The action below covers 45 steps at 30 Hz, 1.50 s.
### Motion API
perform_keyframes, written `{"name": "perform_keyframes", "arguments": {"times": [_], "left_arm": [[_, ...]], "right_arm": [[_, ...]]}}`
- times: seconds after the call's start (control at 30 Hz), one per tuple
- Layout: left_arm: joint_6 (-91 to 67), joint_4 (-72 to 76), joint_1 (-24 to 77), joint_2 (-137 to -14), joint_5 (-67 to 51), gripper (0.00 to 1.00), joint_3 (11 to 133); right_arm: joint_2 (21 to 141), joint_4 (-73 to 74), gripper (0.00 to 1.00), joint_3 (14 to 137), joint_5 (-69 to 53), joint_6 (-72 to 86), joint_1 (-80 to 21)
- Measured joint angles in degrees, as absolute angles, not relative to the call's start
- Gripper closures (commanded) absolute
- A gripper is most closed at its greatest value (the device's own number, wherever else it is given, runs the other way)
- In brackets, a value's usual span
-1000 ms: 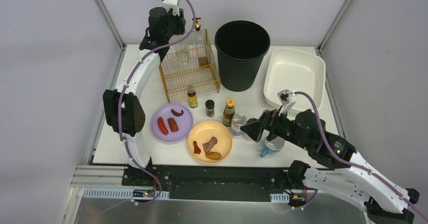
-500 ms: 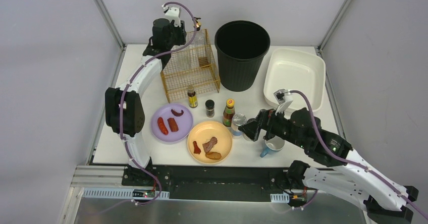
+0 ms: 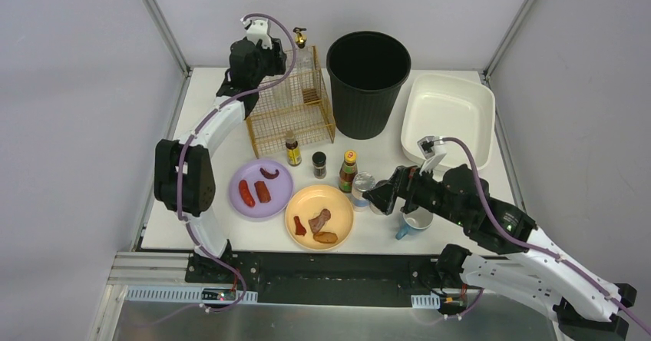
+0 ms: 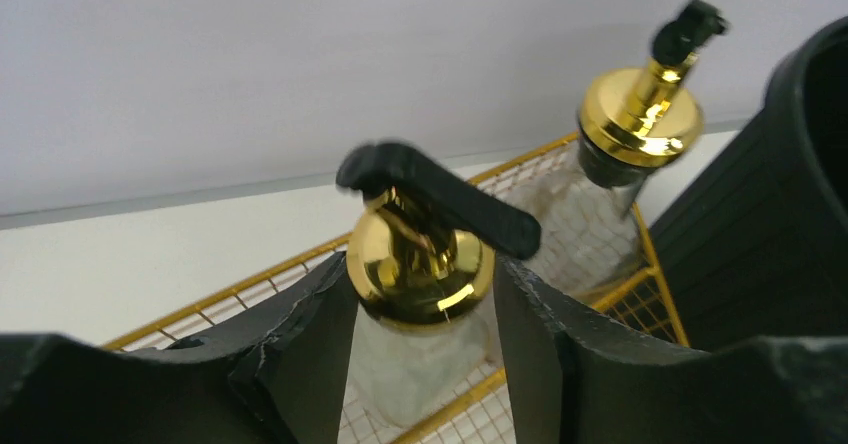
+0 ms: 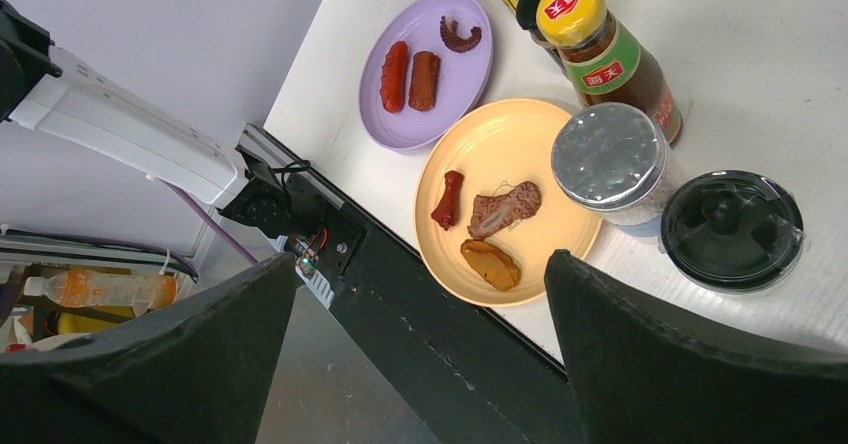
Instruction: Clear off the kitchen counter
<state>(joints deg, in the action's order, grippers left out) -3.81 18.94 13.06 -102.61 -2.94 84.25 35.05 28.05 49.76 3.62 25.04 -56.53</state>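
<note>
The white kitchen counter [image 3: 207,126] holds a purple plate [image 3: 261,187] with sausages and a yellow plate [image 3: 318,216] with food pieces. A brown sauce bottle [image 3: 348,170], a small yellow-labelled bottle [image 3: 292,147], a black-capped jar [image 3: 319,164] and a silver-lidded jar [image 3: 362,187] stand behind and to the right of them. My left gripper [image 4: 420,262] is over the gold wire rack [image 3: 288,110], its fingers against the gold collar of a glass dispenser bottle [image 4: 415,264] standing in the rack. My right gripper [image 5: 420,259] is open and empty, above the counter's front edge by the yellow plate [image 5: 500,144].
A second dispenser bottle [image 4: 640,114] stands in the rack. A tall black bin [image 3: 368,80] is at the back centre, a white tub [image 3: 449,118] at the back right. A blue mug [image 3: 417,222] and a black-lidded cup [image 5: 732,229] sit under my right arm.
My left wrist has come down and a little nearer over the rack. My right gripper has shifted slightly left and stays open.
</note>
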Motion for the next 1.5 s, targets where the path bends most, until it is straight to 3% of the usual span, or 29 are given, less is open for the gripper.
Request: {"name": "perform_keyframes", "arguments": {"times": [0.27,0.8,0.87,0.93,0.97,1.23,1.5], "left_arm": [[-5.5,19.5,14.0,-98.2,-5.5,0.27,81.9],[-6.4,8.4,15.1,-84.9,-6.3,0.26,84.0],[-7.8,6.2,15.4,-81.1,-5.2,0.22,83.4],[-9.6,4.2,15.4,-77.4,-4.2,0.03,82.0],[-10.4,3.1,15.4,-75.5,-3.8,0.01,81.2],[-18.1,-3.0,15.4,-64.2,-5.9,0.01,70.4],[-26.3,-8.5,15.4,-61.5,-10.5,0.01,61.5]], "right_arm": [[33.7,28.1,0.01,49.8,3.9,26.1,-56.5],[33.8,31.4,0.01,49.8,6.7,27.0,-56.5],[33.8,32.3,0.01,49.8,7.3,27.0,-56.5],[33.8,33.3,0.01,49.8,8.0,27.0,-56.5],[33.8,34.0,0.01,49.8,8.6,27.1,-56.5],[34.0,38.8,0.01,49.8,13.8,29.1,-56.5],[35.6,42.1,0.01,50.4,16.8,30.0,-56.5]]}}
